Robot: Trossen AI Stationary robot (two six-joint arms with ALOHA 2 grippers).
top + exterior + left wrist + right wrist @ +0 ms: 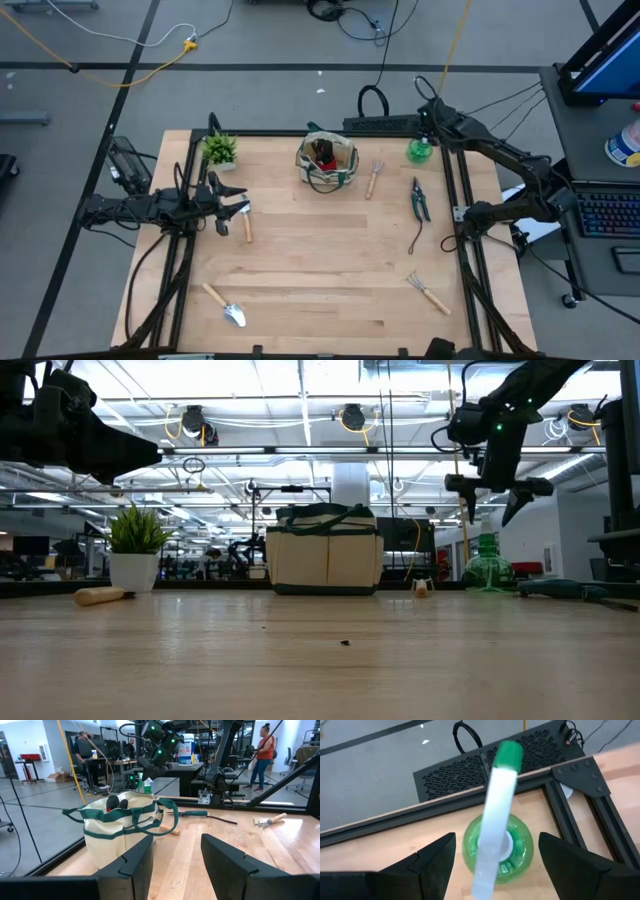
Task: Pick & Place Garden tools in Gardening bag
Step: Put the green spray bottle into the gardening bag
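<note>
While right gripper hangs directly above green spray bottle at table's far right corner, fingers spread wide, not touching it, left gripper waits at left edge, jaws parted, empty. Gardening bag stands upright at far centre, red-black glove inside. Fork just right of bag. Pruning shears near right rail. Hand rake at near right. Trowel at near left. Potted plant at far left.
</note>
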